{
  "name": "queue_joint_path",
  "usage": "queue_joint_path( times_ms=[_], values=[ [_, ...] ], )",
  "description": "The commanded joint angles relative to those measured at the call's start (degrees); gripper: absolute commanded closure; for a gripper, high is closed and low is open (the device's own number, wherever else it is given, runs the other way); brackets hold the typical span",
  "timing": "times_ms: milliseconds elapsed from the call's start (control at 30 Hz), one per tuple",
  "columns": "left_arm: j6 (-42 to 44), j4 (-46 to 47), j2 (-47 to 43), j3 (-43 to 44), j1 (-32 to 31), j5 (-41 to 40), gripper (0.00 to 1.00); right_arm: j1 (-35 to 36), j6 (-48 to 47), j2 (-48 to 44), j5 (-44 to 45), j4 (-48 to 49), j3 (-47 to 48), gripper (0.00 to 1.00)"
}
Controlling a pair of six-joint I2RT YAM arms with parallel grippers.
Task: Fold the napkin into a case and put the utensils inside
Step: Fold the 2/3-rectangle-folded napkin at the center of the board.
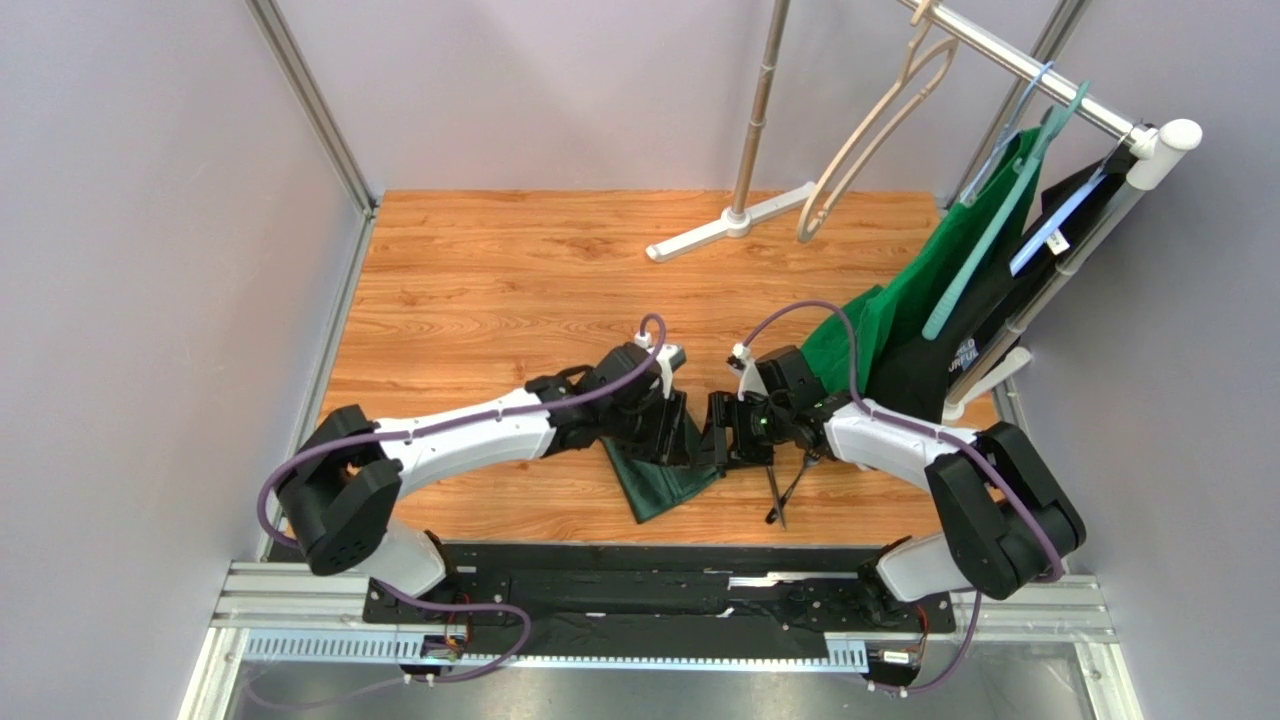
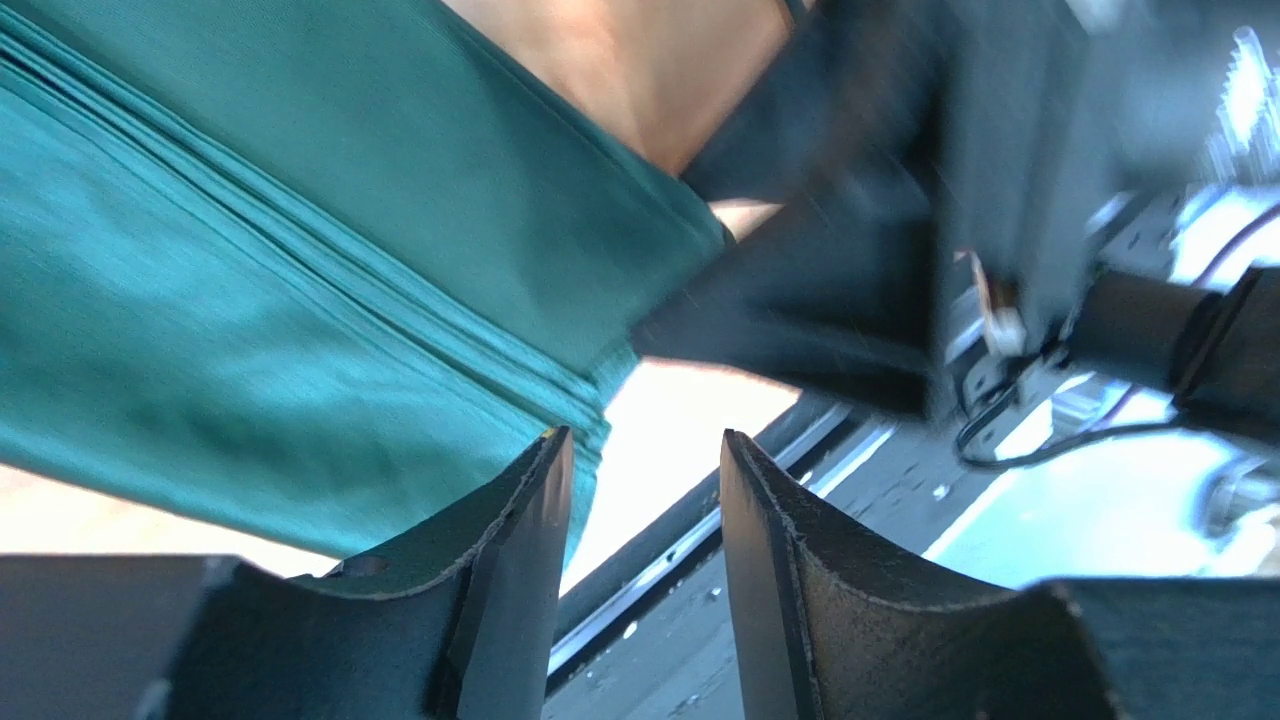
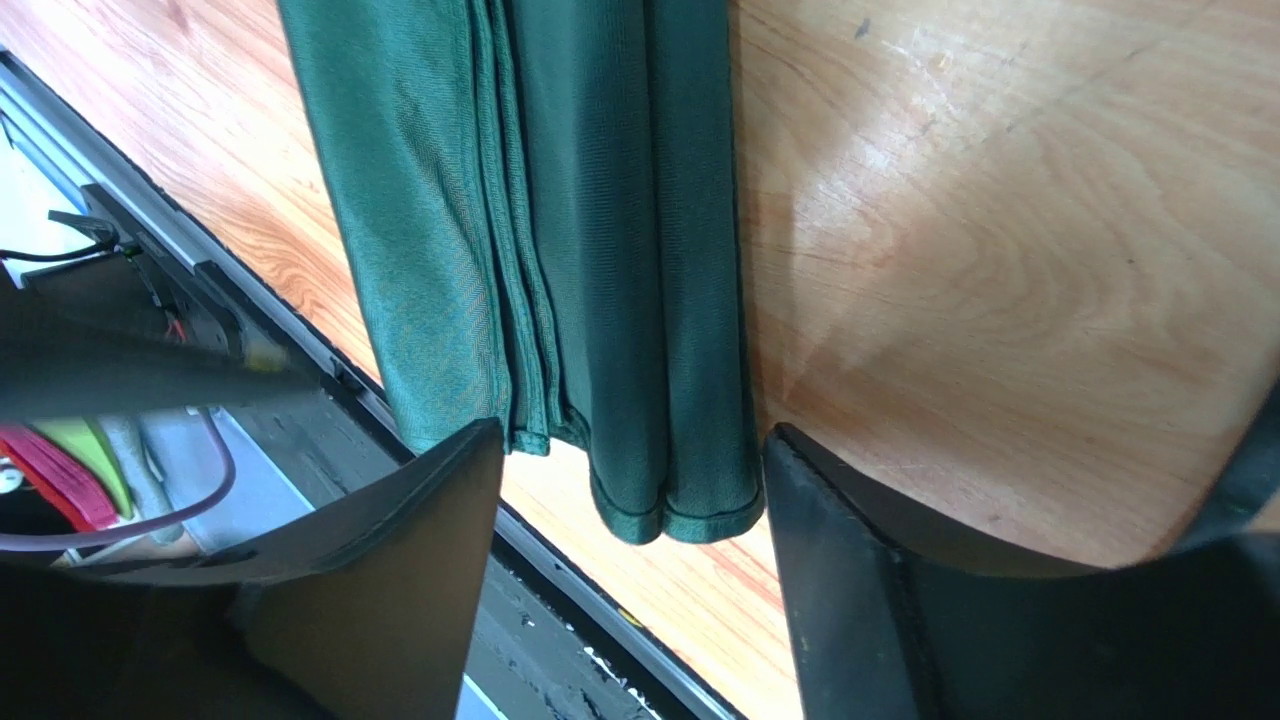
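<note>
The napkin (image 1: pixel 658 480) is dark green cloth folded into a narrow strip of several layers, lying near the table's front edge under both grippers. My left gripper (image 1: pixel 679 432) is open above its front end. In the left wrist view the folded layers (image 2: pixel 301 270) lie beside the left finger, and nothing is between the jaws (image 2: pixel 643 443). My right gripper (image 1: pixel 724 435) is open over the strip's edge. In the right wrist view the folded end (image 3: pixel 661 375) reaches down between the open jaws (image 3: pixel 631 438) without being pinched. Two slim utensils (image 1: pixel 777 492) lie just right of the napkin.
A clothes rack (image 1: pixel 1037 75) stands at the back right with a brighter green garment (image 1: pixel 932 293) on a teal hanger and an empty hanger (image 1: pixel 872 128). The rack's foot (image 1: pixel 721 228) rests on the wooden table (image 1: pixel 496 285). A black rail (image 1: pixel 661 578) runs along the front edge.
</note>
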Motion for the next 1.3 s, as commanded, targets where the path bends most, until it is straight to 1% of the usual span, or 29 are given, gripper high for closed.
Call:
queue_joint_path(
  times_ms=[0,33,67,133,167,200,267,300,367,400,433,467,533,567,633,667,700,733,767,800,867,900,967,1100,1133,1267],
  values=[
    [3.29,6.29,-5.74,-2.33,-5.48,-10.65,0.5,0.06,0.61,0.57,-2.55,4.84,-0.87,0.42],
    [3.9,6.9,-7.49,-4.07,-6.45,-14.15,0.51,0.15,1.58,-0.12,-2.99,5.28,-1.23,0.46],
    [4.87,8.74,-8.37,-5.22,-8.46,-15.92,0.53,0.32,2.55,-0.48,-3.95,6.68,-2.1,0.49],
    [5.05,10.24,-10.48,-8.56,-9.79,-20.31,0.55,1.02,6.5,-1.62,-4.32,7.83,-2.9,0.58],
    [5.4,12.08,-11.19,-9.79,-10.32,-21.47,0.55,1.37,8.25,-1.97,-4.05,8.53,-3.33,0.61],
    [5.58,12.62,-11.98,-11.54,-11.2,-22.7,0.55,2.07,11.49,-2.32,-3.79,8.97,-4.12,0.7],
    [6.97,13.15,-12.6,-12.44,-12.25,-25.6,0.52,2.78,15.2,-2.76,-2.83,10.2,-4.92,0.78],
    [7.77,12.97,-12.6,-12.53,-13.65,-26.39,0.49,3.57,19.13,-2.77,-2.91,11.43,-6.31,0.8],
    [9.7,11.84,-12.16,-12.09,-14.89,-28.51,0.46,4.71,21.88,-3.73,-1.43,13.98,-7.2,0.81],
    [9.88,11.22,-11.55,-11.48,-15.68,-29.56,0.44,5.85,23.2,-4.26,-0.89,14.42,-7.64,0.83],
    [9.97,10.87,-11.37,-11.3,-16.91,-30.87,0.44,6.12,25.3,-4.78,-0.8,14.69,-8.34,0.86],
    [10.32,10.86,-11.02,-11.21,-17.44,-30.88,0.43,6.56,26.8,-5.31,-1.06,16.0,-8.96,0.86],
    [10.41,10.78,-9.79,-10.51,-18.76,-31.67,0.43,8.67,27.26,-6.81,-1.59,17.07,-8.71,0.82],
    [10.67,10.6,-9.18,-10.07,-19.2,-31.94,0.42,8.59,25.95,-7.42,-0.98,12.37,-7.92,0.68],
    [10.85,7.9,-6.28,-7.44,-20.42,-33.24,0.41,5.0,22.61,-11.01,0.6,6.55,-6.07,0.46],
    [10.94,6.74,-5.06,-6.21,-20.87,-33.95,0.41,3.33,19.55,-12.59,3.04,0.86,-5.63,0.38],
    [10.77,5.51,-2.87,-3.94,-21.4,-34.74,0.41,-0.52,17.61,-14.0,4.46,-1.98,-5.01,0.31],
    [10.76,4.46,-1.89,-2.96,-21.84,-35.36,0.41,-2.38,15.85,-16.02,6.13,-5.31,-4.14,0.28],
    [10.59,3.49,-0.83,-1.82,-22.54,-35.8,0.4,-3.97,12.61,-16.56,8.67,-11.0,-2.48,0.26],
    [10.07,2.0,1.53,0.89,-22.72,-36.33,0.4,-6.42,11.1,-16.83,9.39,-13.15,-1.76,0.24],
    [9.71,-0.29,3.82,2.93,-23.15,-37.03,0.4,-8.02,9.24,-17.0,11.4,-18.15,-0.27,0.24],
    [9.71,-0.65,5.92,4.59,-23.94,-37.56,0.4,-8.72,8.71,-17.09,12.29,-19.05,-0.18,0.23],
    [9.19,-2.75,9.35,7.49,-24.65,-37.91,0.4,-9.34,8.79,-17.27,13.08,-19.93,-0.87,0.23],
    [6.64,-8.98,14.71,12.33,-25.44,-39.76,0.39,-10.13,9.32,-17.71,11.51,-18.62,-2.72,0.23],
    [5.85,-11.09,15.34,13.04,-25.7,-40.63,0.39,-10.22,9.24,-17.62,11.42,-18.53,-2.9,0.23],
    [3.04,-14.62,17.8,15.33,-26.32,-42.22,0.38,-10.49,9.24,-18.85,10.1,-16.86,-3.95,0.23]
  ],
)
